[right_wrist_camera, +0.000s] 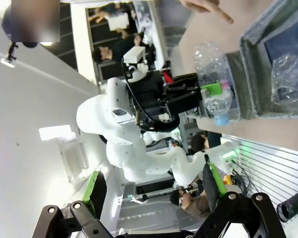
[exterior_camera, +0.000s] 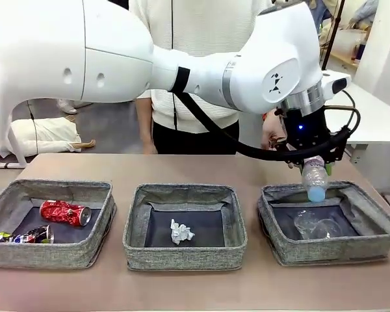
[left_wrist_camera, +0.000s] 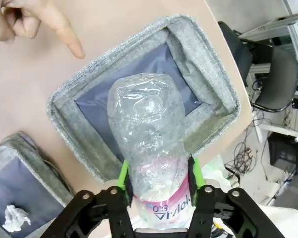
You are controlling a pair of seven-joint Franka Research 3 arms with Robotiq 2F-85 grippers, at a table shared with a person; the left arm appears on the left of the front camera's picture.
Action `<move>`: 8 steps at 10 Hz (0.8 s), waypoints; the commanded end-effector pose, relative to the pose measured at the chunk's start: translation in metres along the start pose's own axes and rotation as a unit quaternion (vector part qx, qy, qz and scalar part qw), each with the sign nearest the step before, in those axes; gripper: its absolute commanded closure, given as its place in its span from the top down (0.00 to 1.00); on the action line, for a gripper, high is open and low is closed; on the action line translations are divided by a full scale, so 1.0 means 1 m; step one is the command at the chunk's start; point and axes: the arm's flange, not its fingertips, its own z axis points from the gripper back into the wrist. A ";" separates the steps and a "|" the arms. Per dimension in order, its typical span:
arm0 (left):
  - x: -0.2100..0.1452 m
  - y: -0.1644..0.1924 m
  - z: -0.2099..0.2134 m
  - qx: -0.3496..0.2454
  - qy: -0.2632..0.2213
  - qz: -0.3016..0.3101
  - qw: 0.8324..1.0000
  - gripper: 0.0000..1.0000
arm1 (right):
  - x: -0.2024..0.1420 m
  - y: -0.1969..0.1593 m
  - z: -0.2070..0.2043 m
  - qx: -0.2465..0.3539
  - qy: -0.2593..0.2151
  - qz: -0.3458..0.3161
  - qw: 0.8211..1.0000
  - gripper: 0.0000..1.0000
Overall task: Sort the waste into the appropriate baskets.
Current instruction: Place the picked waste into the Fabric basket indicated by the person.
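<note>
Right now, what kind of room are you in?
Probably a robot lab or workshop: a white robot arm works over grey baskets on a table, with cables and office chairs nearby.

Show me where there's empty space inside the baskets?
Middle basket: roomiest, bare lining all around the paper ball. Left basket: free along its back, the red can and dark can crowding the front. Right basket: bare at the sides of the clear cup.

Bright, even indoor light, soft shadows, wide-angle bending at wrist-view edges, slight blur.
</note>
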 end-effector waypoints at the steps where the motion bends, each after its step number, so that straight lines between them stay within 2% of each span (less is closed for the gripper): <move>1: 0.002 -0.005 0.004 0.002 -0.006 -0.004 1.000 1.00 | -0.001 -0.001 0.003 -0.008 0.000 0.004 1.000 1.00; 8: 0.001 -0.005 0.011 -0.003 -0.009 -0.002 1.000 1.00 | -0.001 -0.001 0.003 -0.008 0.000 0.004 1.000 1.00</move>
